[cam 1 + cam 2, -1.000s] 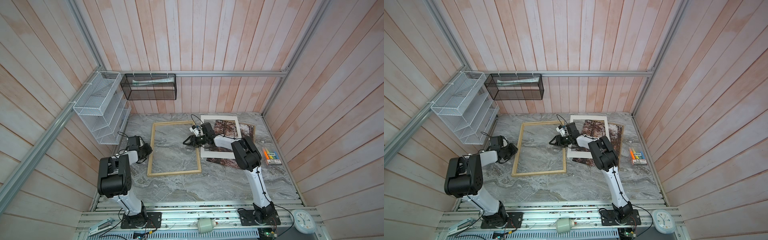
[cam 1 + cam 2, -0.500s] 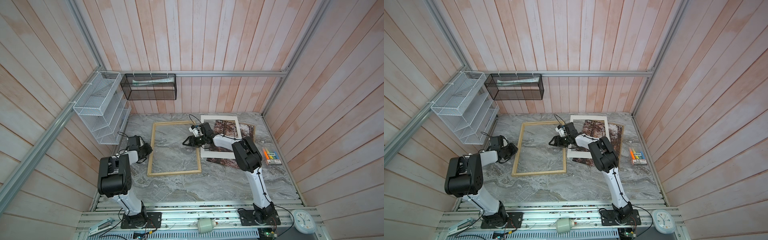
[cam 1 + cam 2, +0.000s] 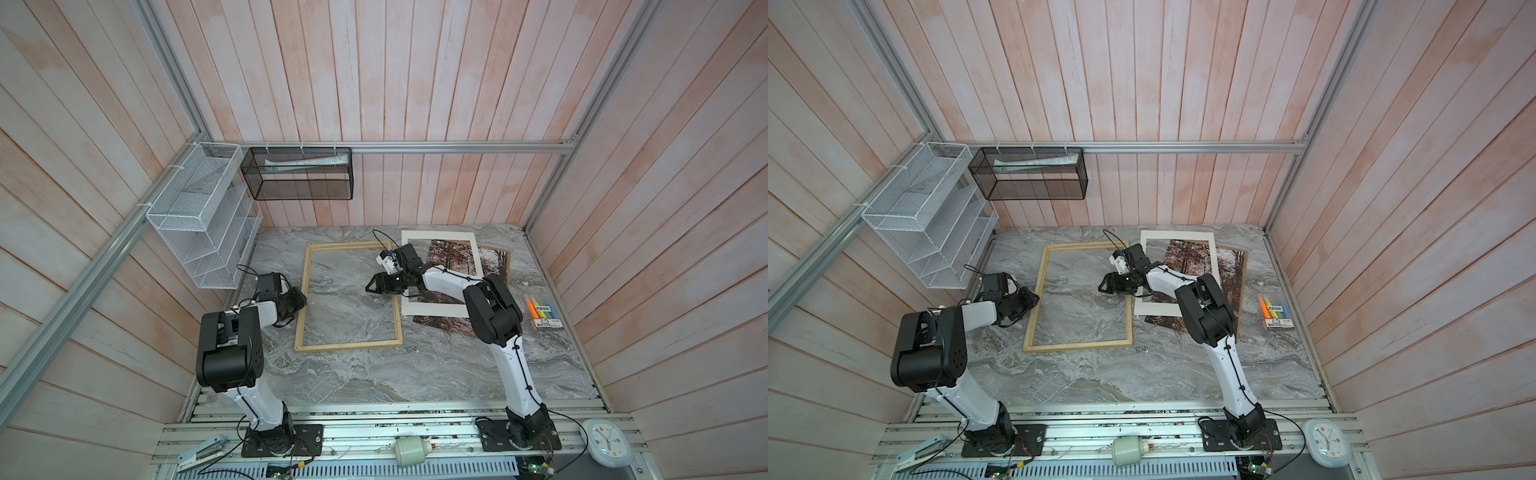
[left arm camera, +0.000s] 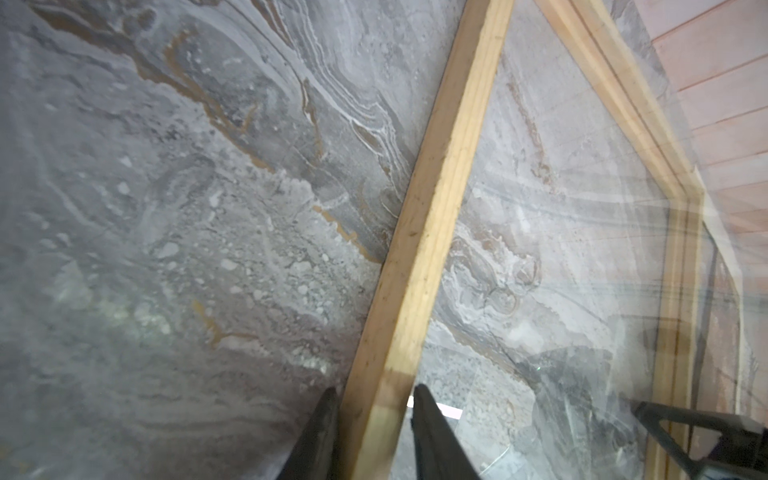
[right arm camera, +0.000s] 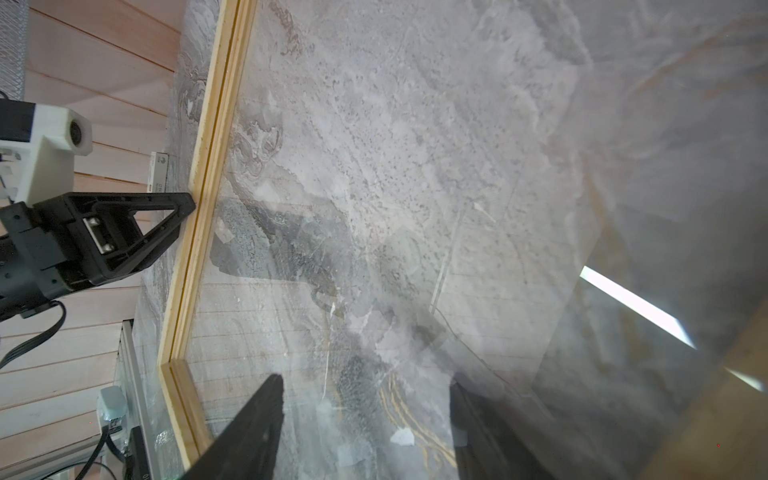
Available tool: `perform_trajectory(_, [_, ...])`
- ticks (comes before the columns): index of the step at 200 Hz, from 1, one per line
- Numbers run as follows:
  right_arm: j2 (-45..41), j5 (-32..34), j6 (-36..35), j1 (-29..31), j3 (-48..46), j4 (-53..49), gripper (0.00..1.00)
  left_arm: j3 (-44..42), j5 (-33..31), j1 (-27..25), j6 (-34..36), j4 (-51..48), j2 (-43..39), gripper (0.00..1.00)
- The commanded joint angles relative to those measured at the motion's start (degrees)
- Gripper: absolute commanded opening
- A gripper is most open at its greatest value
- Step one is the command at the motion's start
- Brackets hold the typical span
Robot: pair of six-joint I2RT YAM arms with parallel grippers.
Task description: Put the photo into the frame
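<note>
The frame (image 3: pixel 349 345) (image 3: pixel 1077 345) of pale wood lies flat on the marble table, with a clear pane in it. My left gripper (image 3: pixel 301 299) (image 3: pixel 1034 299) sits low at its left rail. In the left wrist view the rail (image 4: pixel 432 216) runs between the jaws of my left gripper (image 4: pixel 375 390), with a thin gap on one side. My right gripper (image 3: pixel 371 286) (image 5: pixel 365 381) hovers open over the pane near the right rail and holds nothing. The photo (image 3: pixel 492 266) (image 3: pixel 1231 270) lies at the back right, partly under a white mat (image 3: pixel 415 239).
A box of crayons (image 3: pixel 542 316) lies near the right wall. A white wire rack (image 3: pixel 203 232) and a black mesh basket (image 3: pixel 299 174) hang on the back-left walls. A clock (image 3: pixel 606 442), a stapler (image 3: pixel 199 453) and a white cylinder (image 3: pixel 411 451) rest on the front rail.
My right gripper has drifted a little leftward over the pane and opened wider. The left jaws have spread slightly around the rail. The frame and the photo have not moved.
</note>
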Motion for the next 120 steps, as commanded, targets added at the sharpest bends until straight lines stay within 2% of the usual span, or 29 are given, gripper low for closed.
perform_trajectory(1, [-2.14, 1.85, -2.04, 1.15, 1.56, -2.22, 0.65, 0.42, 2.39, -0.67, 0.18, -1.68, 1.13, 0.34])
perform_trajectory(62, [-2.76, 5.33, -3.79, 1.6, 3.2, -5.52, 0.65, 0.44, 2.55, -0.67, 0.28, -1.64, 1.37, 0.27])
perform_trajectory(86, [-3.0, 5.23, -3.98, 1.68, 3.3, -5.67, 0.65, 0.4, 2.55, -0.67, 0.42, -1.55, 1.61, 0.2])
perform_trajectory(120, [-3.02, 6.26, -4.77, 1.71, 4.15, -7.01, 0.65, 0.48, 2.64, -0.67, 0.5, -1.63, 2.43, 0.16])
